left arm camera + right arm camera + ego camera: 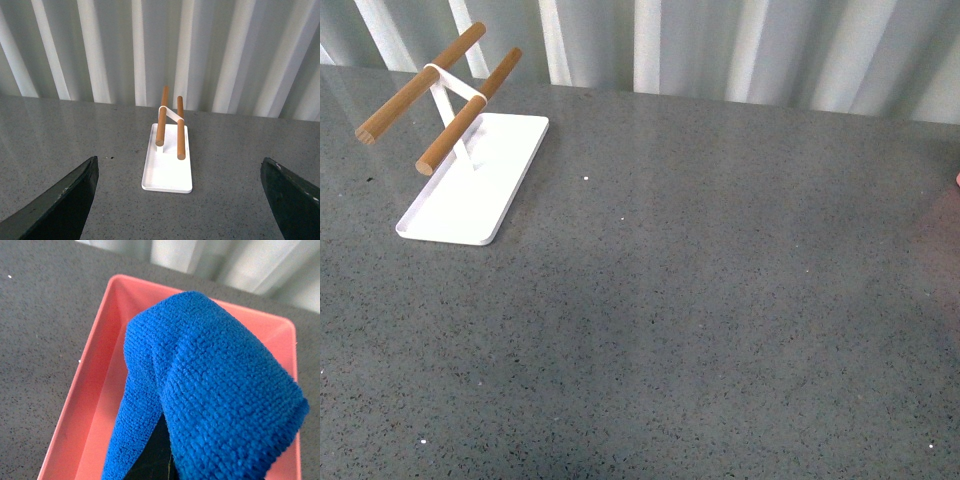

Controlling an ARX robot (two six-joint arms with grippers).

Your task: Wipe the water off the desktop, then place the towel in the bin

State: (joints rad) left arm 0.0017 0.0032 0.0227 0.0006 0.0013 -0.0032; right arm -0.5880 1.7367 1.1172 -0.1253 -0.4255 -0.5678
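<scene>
The towel (210, 385) is a bright blue fluffy cloth, draped over my right gripper (160, 460), which is shut on it. It hangs over the inside of the bin (90, 405), a pink rectangular tray on the desktop (40, 325). Only a dark sliver of the right gripper shows under the cloth. My left gripper (180, 200) is open and empty above the desktop (225, 190), its dark fingers (60, 205) wide apart. In the front view the dark-grey speckled desktop (720, 300) shows neither arm, and a pink sliver of the bin (957, 180) shows at the right edge.
A white rectangular tray (475, 190) carrying a rack with two wooden bars (420, 85) stands at the back left of the desktop. It also shows in the left wrist view (167, 165), ahead of the left gripper. A ribbed white wall (720, 45) runs behind the desktop.
</scene>
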